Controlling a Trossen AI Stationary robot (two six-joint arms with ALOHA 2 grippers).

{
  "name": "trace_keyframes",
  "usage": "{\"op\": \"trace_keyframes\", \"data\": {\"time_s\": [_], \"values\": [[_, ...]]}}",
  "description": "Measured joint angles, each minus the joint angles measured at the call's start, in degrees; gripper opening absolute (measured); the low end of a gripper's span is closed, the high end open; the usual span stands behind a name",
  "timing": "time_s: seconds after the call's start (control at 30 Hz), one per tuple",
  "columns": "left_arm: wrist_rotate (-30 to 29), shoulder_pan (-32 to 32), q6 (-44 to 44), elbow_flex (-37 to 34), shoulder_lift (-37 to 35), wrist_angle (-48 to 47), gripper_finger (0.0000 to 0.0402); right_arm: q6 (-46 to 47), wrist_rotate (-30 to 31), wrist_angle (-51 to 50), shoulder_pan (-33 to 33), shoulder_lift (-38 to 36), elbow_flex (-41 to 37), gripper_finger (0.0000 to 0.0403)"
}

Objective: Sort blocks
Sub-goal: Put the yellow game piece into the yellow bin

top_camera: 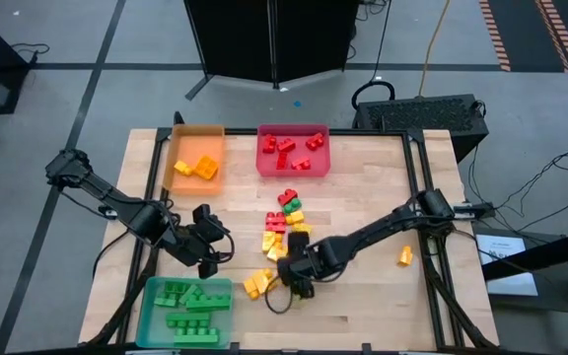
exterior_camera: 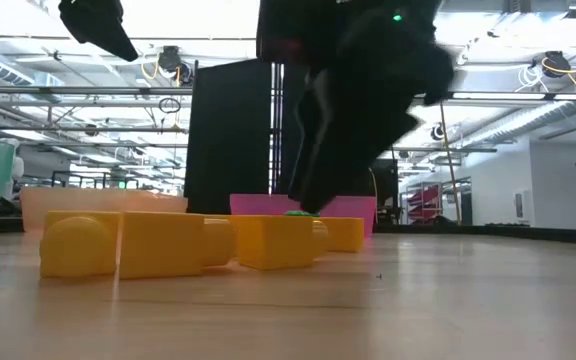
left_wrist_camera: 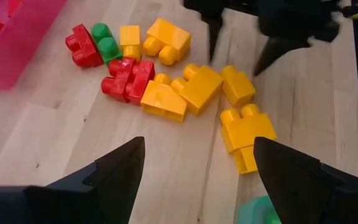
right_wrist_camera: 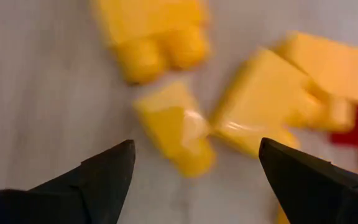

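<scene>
Loose blocks lie in a cluster at the table's middle: red, green and yellow ones (top_camera: 284, 219), with more yellow ones (top_camera: 257, 284) toward the near edge. My right gripper (top_camera: 300, 282) hangs open just above the yellow blocks (right_wrist_camera: 174, 134), its fingers slanting down. My left gripper (top_camera: 215, 251) is open to the left of the cluster, above bare wood, and faces the yellow blocks (left_wrist_camera: 246, 134) and red blocks (left_wrist_camera: 128, 79). One yellow block (top_camera: 404, 256) lies alone at the right. Nothing is between either pair of fingers.
An orange tray (top_camera: 198, 158) with yellow blocks and a red tray (top_camera: 292, 150) with red blocks stand at the far edge. A teal tray (top_camera: 185, 311) with green blocks stands at the near left. There is bare wood at the near right.
</scene>
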Motion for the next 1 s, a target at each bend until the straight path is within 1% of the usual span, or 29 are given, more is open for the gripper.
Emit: {"op": "trace_keyframes", "data": {"time_s": [0.03,0.23,0.33,0.43,0.53,0.67,0.8,0.9,1.0], "values": [[0.0,0.0,-0.1,0.0,0.0,0.0,0.0304,-2.1,-0.7,1.1,0.0,0.0,0.0,0.0338],[0.8,0.0,-0.1,0.0,0.0,0.0,0.0304,-7.4,-1.9,3.7,0.5,-0.1,0.0,0.0338],[0.8,0.0,-0.1,0.0,0.0,0.0,0.0304,-9.3,-4.6,5.9,0.9,-0.1,0.0,0.0338],[0.8,0.0,-0.1,0.0,0.0,0.0,0.0304,-12.6,-5.5,8.4,0.9,0.7,0.1,0.0338],[0.8,0.0,-0.1,0.0,0.0,0.1,0.0304,-15.7,-5.9,9.6,1.1,3.3,0.1,0.0338],[0.8,0.0,-1.0,0.0,0.0,0.2,0.0304,-14.6,-6.7,9.3,0.9,6.2,0.1,0.0338],[0.8,0.0,-1.6,0.0,0.0,0.2,0.0304,-8.2,-6.6,7.2,0.4,7.1,0.3,0.0333],[0.7,0.0,-1.6,0.0,0.0,0.2,0.0304,-5.1,-6.7,5.0,0.1,6.9,0.3,0.0309],[-0.2,0.0,-1.6,0.0,0.0,0.2,0.0304,-3.6,-5.5,2.5,0.1,6.7,0.3,0.0271]]}}
